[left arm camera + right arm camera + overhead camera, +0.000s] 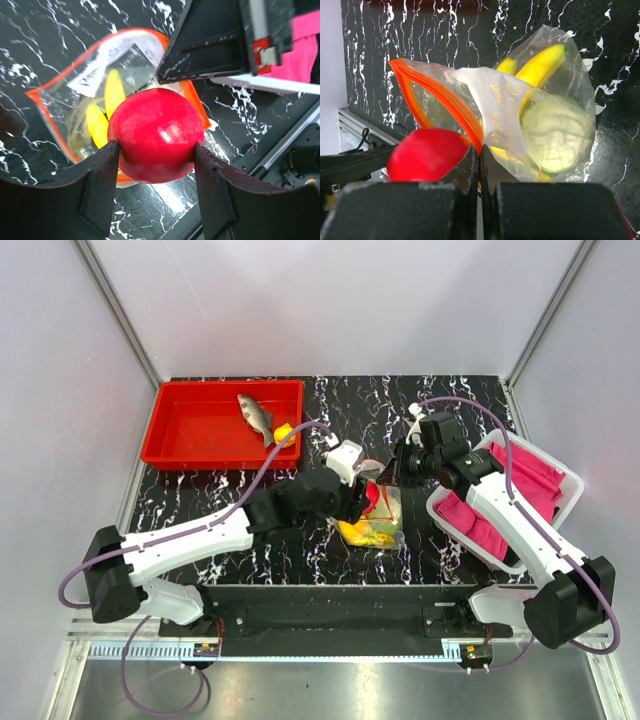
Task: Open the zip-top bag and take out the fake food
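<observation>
The clear zip-top bag point(378, 520) with an orange-red zip strip lies open in the middle of the table. In the left wrist view its mouth point(65, 90) gapes; yellow bananas point(114, 92) lie inside. In the right wrist view the bag point(555, 135) holds bananas point(540, 65) and a green piece point(555, 135). My left gripper point(156, 155) is shut on the red round fruit point(156, 135), just above the bag's mouth. My right gripper point(480, 160) is shut on the bag's zip strip point(445, 100). The red fruit point(425, 155) shows to its left. A grey fish point(255, 417) and a small yellow fruit point(285, 434) lie in the red tray point(190, 430).
A white bin of pink cloth point(530, 490) stands at the right, close to my right arm. The red tray is at the back left. Grey walls close in the marbled black table point(200, 500) on three sides.
</observation>
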